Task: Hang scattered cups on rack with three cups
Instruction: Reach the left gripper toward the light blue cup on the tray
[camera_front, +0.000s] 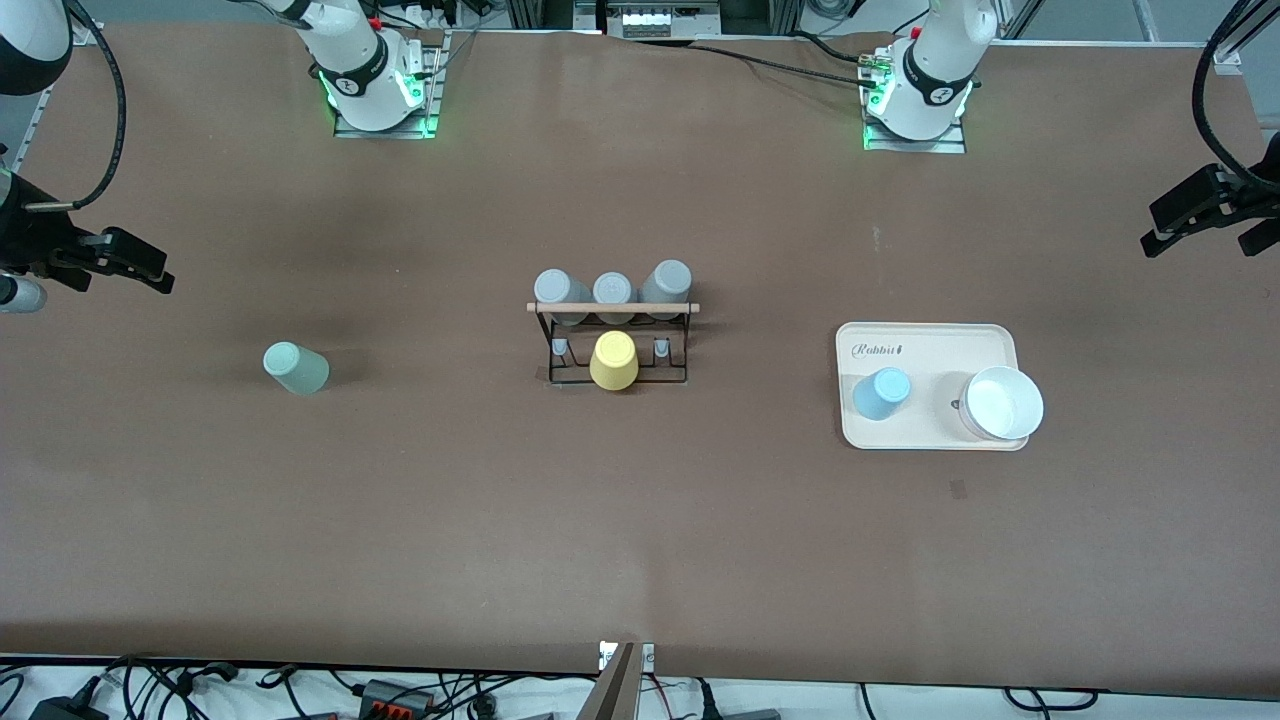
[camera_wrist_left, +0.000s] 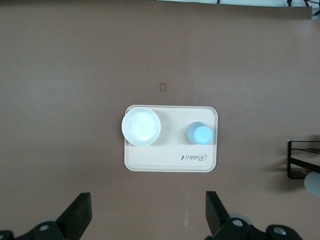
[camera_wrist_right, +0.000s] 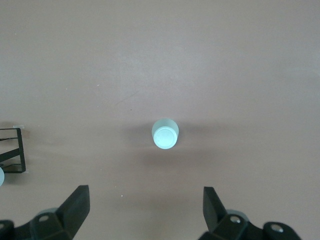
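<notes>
No cup is taken yet; the first pick is still to come. The left tool (camera_wrist_left: 145, 217) hangs spread above the beige tray (camera_front: 930, 340). The right tool (camera_wrist_right: 145, 215) hangs spread too, above the green cup (camera_front: 296, 367). This cup is at centre-left of the front frame, on the brown desk (camera_front: 640, 540). The blue cup (camera_front: 881, 392) stands on the tray beside a white bowl (camera_front: 1002, 403), centre-right. The rack (camera_front: 612, 335), at the middle, carries three grey cups (camera_front: 612, 292) and a yellow cup (camera_front: 614, 361). I judge that each tool must descend around its cup next. Cables lie along the bottom edge.
</notes>
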